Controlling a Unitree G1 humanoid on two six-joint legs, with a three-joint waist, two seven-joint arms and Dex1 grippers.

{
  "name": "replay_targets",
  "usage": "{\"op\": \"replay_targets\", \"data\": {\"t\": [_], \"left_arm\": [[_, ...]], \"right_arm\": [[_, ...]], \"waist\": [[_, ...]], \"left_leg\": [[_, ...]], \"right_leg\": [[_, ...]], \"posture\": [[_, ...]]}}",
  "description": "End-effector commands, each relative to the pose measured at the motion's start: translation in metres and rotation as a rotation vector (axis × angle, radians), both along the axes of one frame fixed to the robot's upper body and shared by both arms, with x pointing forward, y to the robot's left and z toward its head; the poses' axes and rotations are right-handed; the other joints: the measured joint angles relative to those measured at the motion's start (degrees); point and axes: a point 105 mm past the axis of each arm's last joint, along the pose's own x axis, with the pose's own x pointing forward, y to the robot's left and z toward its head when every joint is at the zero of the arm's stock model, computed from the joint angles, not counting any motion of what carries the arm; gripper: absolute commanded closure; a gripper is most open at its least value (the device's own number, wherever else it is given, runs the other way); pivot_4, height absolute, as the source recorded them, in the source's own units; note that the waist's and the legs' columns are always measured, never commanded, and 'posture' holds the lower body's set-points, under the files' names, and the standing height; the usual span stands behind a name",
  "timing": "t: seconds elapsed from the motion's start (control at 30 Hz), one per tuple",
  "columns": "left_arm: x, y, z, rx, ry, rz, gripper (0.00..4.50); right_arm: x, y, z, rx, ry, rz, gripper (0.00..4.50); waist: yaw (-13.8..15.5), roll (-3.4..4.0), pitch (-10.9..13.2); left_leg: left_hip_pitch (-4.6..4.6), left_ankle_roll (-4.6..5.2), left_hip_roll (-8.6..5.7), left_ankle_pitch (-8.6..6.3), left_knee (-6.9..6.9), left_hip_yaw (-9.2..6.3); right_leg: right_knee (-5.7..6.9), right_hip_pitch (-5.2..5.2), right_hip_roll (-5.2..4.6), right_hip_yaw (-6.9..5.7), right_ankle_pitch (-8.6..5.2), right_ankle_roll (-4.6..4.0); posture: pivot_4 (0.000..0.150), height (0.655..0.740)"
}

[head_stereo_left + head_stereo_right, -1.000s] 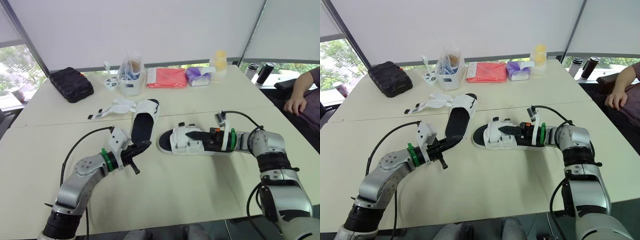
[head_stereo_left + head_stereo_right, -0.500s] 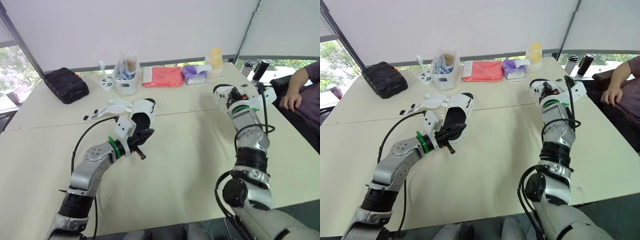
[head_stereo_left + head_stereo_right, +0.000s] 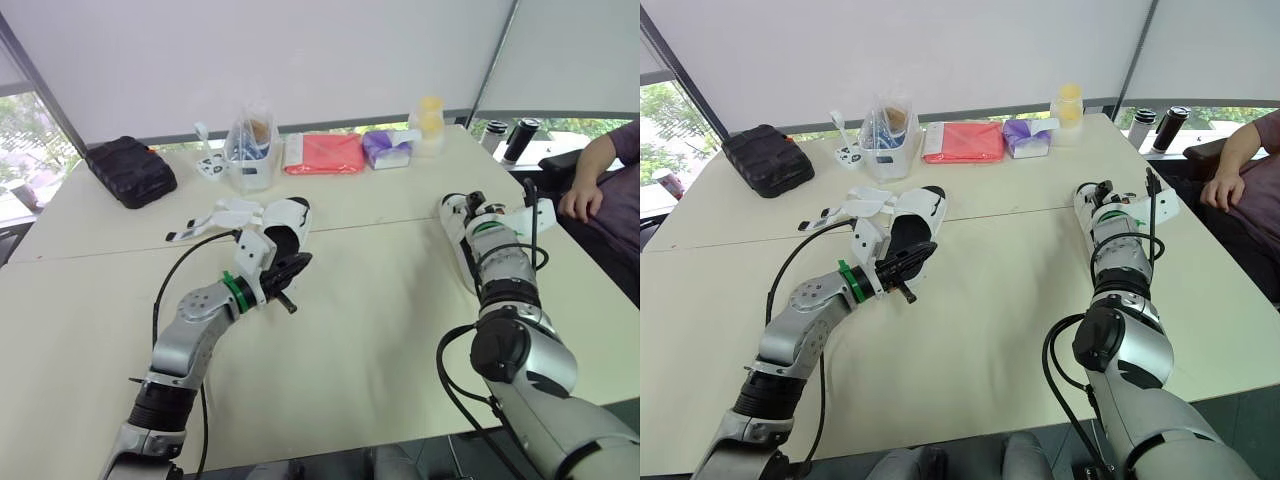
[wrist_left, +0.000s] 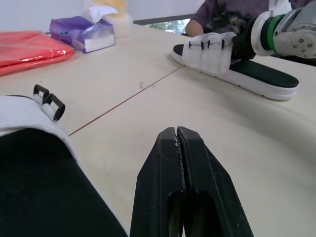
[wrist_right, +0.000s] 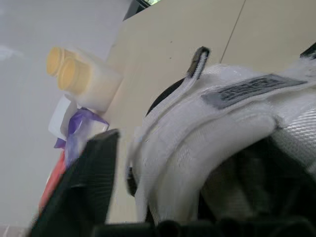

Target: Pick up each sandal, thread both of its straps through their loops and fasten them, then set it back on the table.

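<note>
Left eye view: the work looks about half done. Of two sandals, the fastened sandal [image 4: 212, 49] lies on the table [image 3: 380, 330] at centre right of the frame, under the outstretched right arm. In the left wrist view both of its white straps appear to run through their black loops and lie flat, so I judge that one finished. The right tool [image 4: 241, 47] has its black fingers opening around the strap end; moving clear is what that sandal lacks.

The open sandal [image 3: 283, 238] lies on the table left of centre, its loose straps [image 3: 228, 213] splayed toward the upper left — neither threaded nor fastened. The left tool [image 4: 177, 133] sits just beside its heel, fingers pressed together with nothing between them. Picking this one up, threading both straps, fastening and setting it down all remain.

Counted:
- two sandals and two tools
- one black case [image 3: 130, 170] at upper left
- one clear container [image 3: 250, 150], one red packet [image 3: 325, 153] and one purple tissue pack [image 3: 388, 148] along the top
- yellow-capped jars [image 3: 430, 120] — the right wrist view shows two caps
- two dark flasks [image 3: 517, 140] at upper right
- one person's arm [image 3: 590, 185] at the right edge
</note>
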Motion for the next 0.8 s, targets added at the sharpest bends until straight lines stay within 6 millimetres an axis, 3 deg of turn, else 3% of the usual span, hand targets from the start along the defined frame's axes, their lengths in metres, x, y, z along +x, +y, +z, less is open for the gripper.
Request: {"op": "replay_targets", "data": {"t": [0.03, 0.17, 0.33, 0.43, 0.53, 0.67, 0.8], "left_arm": [[0.001, 0.004, 0.011, 0.002, -0.045, 0.024, 4.5], [0.004, 0.01, 0.012, 0.001, -0.034, 0.067, 4.5], [0.005, 0.024, 0.021, -0.01, -0.047, 0.124, 4.5], [0.005, 0.03, 0.025, -0.004, -0.047, 0.146, 3.64], [0.008, 0.035, 0.025, 0.064, -0.084, 0.167, 2.16], [0.036, 0.041, 0.03, 0.487, -0.342, 0.281, 0.17], [0.063, 0.038, 0.028, 0.808, -0.541, 0.31, 0.06]], "right_arm": [[-0.009, -0.002, 0.012, -0.089, -0.022, 0.018, 0.06], [-0.039, 0.014, 0.013, -0.204, -0.015, 0.085, 0.06], [-0.116, 0.049, 0.015, -0.486, -0.029, 0.23, 0.06], [-0.148, 0.087, 0.008, -0.666, -0.042, 0.458, 0.0], [-0.169, 0.11, -0.002, -0.752, -0.056, 0.615, 0.0], [-0.17, 0.145, 0.011, -0.839, -0.198, 0.775, 0.0], [-0.158, 0.152, 0.016, -0.852, -0.235, 0.76, 0.0]], "waist": [[0.33, -0.01, 0.0], [0.45, 0.01, -0.01], [0.51, 0.08, -0.05], [0.33, 0.08, -0.04], [0.18, 0.06, -0.03], [0.57, -0.13, 0.09], [1.25, -0.25, 0.11]], "left_leg": [[0.02, 0.0, 0.0, 0.0, 0.01, -0.01], [-0.01, 0.02, -0.03, -0.01, 0.03, -0.12], [-0.15, 0.01, -0.04, -0.01, 0.03, -0.13], [-0.03, 0.03, -0.05, -0.02, 0.05, -0.05], [0.44, 0.36, 0.09, -0.21, 0.03, -0.02], [0.71, 0.28, 0.09, -0.16, 0.05, -0.06], [1.04, 0.3, 0.08, -0.16, 0.05, -0.12]], "right_leg": [[0.0, 0.04, 0.0, 0.0, 0.0, 0.0], [-0.03, 0.08, -0.01, -0.01, 0.0, 0.0], [0.03, -0.11, 0.0, 0.01, -0.01, 0.0], [0.07, -0.03, -0.02, 0.02, 0.0, 0.02], [0.04, 0.41, 0.12, -0.01, -0.01, 0.04], [-0.05, 0.77, 0.21, -0.05, -0.02, 0.05], [-0.06, 1.12, 0.2, -0.05, -0.04, 0.09]], "posture": [[0.15, 0.74], [0.15, 0.74], [0.15, 0.74], [0.15, 0.74], [0.15, 0.74], [0.15, 0.74], [0.15, 0.74]]}}
